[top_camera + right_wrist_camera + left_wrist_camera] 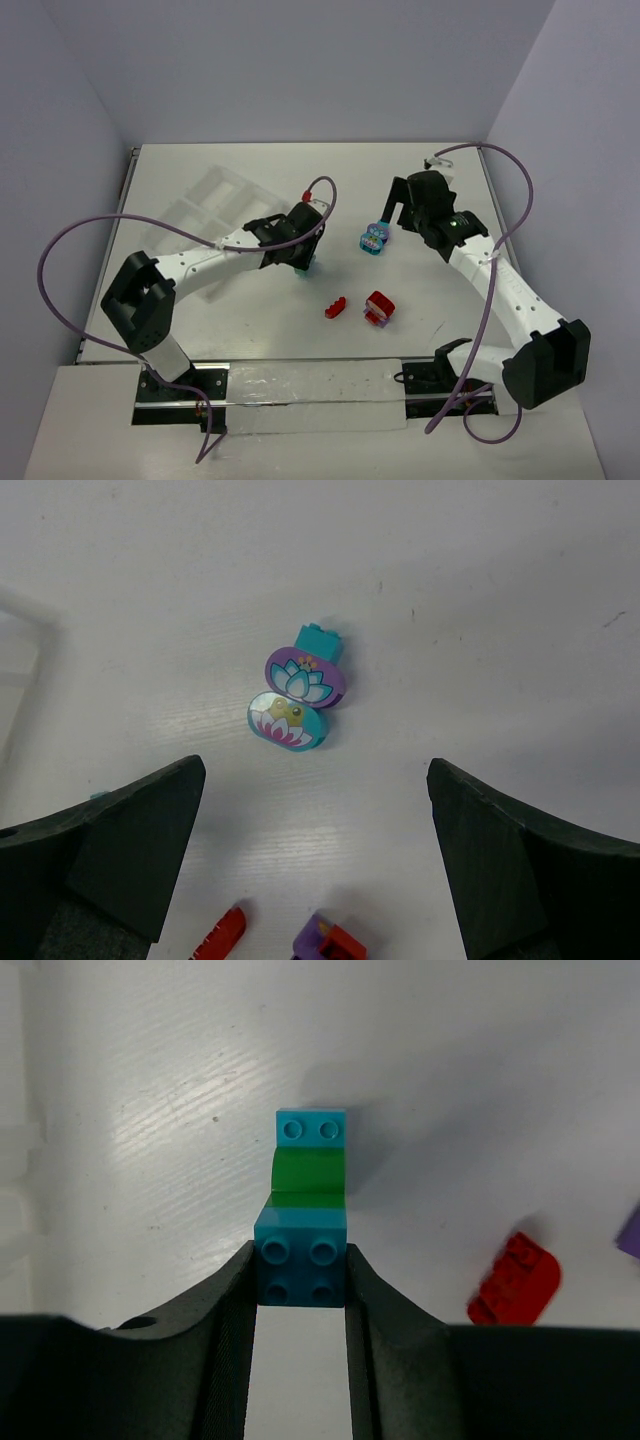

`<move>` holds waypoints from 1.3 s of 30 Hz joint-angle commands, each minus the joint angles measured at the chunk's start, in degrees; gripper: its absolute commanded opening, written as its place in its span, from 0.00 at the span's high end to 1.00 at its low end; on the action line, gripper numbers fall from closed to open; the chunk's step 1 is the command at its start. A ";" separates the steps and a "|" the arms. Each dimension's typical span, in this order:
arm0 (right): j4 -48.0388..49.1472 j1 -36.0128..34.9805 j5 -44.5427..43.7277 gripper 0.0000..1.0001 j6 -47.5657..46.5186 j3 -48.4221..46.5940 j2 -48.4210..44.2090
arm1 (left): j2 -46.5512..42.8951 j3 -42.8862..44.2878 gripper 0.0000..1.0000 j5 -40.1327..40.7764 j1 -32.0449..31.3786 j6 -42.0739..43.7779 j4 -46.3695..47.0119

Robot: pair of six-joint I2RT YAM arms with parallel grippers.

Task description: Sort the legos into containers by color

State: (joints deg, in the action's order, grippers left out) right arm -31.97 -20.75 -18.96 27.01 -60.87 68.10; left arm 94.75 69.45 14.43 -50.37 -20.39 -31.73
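My left gripper (303, 258) is shut on the teal end brick of a teal-and-green lego cluster (305, 1200), low over the table; in the top view only a teal bit (308, 266) shows under the fingers. My right gripper (315, 855) is open and empty, above the table just behind a purple-and-teal flower-printed cluster (295, 695), which also shows in the top view (374, 238). A red brick (335, 307) and a red-and-purple cluster (379, 308) lie nearer the front. The white translucent organizer tray (215, 200) lies at the back left, partly hidden by the left arm.
The red brick (515, 1280) lies to the right of the left gripper. The red brick (222, 940) and the red-and-purple cluster (330, 942) lie at the bottom edge of the right wrist view. Grey walls enclose the table.
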 commanded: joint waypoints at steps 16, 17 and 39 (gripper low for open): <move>17.33 -0.08 48.82 0.00 -5.87 -1.53 -8.10 | -18.27 -2.68 1.00 -64.00 27.42 -32.20 40.65; 18.37 -0.15 50.62 0.00 -5.29 -1.61 -7.84 | -18.28 -3.58 1.00 -65.09 27.50 -34.26 43.94; 46.05 -0.38 67.00 0.09 15.28 2.16 0.84 | -16.23 -10.27 1.00 -71.23 27.87 -49.75 68.89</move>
State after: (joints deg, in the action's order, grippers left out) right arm 5.97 -20.75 44.47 38.06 -58.86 67.85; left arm 78.67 58.89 -55.17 -22.44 -68.98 31.57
